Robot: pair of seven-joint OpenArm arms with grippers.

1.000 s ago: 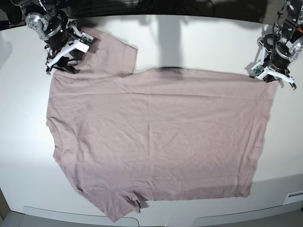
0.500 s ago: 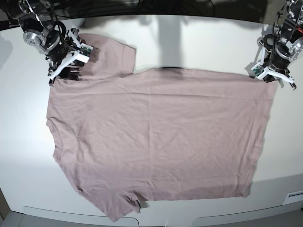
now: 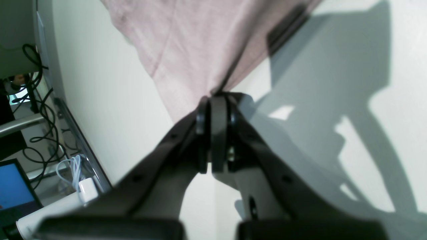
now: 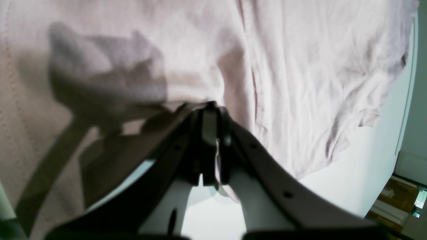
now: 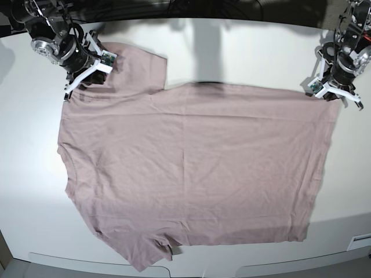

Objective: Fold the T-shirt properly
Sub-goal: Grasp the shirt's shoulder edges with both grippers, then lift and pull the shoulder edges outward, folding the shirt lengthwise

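Plain dusty-pink short-sleeved cotton T-shirt [image 5: 191,168] lies spread flat on the white tabletop [image 5: 243,52], covering most of it; collar side toward base view's left, hem toward its right, near sleeve at the front edge, far sleeve at top left. Left gripper [image 3: 213,100], on base view's right [image 5: 336,87], is pinched closed on the far hem corner; its wrist view shows the cloth tapering into the closed black jaws. Right gripper [image 4: 210,110], on base view's left [image 5: 87,72], sits at the far sleeve and shoulder with jaws clamped together; a bit of pink fabric seems caught between them in its wrist view, so it likely has the shoulder edge, though the bite looks thin. Step in hand, as I judge it: both far corners pinched, ready to lift and carry the far long edge over toward the near edge. To do it well: raise both ends together and level, keep the edge taut between the arms so no sag or wrinkle forms, check the right-side pinch holds before pulling, and lay the edge down parallel to the near side. Containers: none in view, nothing holding anything. Off the table cables [image 3: 40,110] and a blue screen [image 3: 13,186] show.
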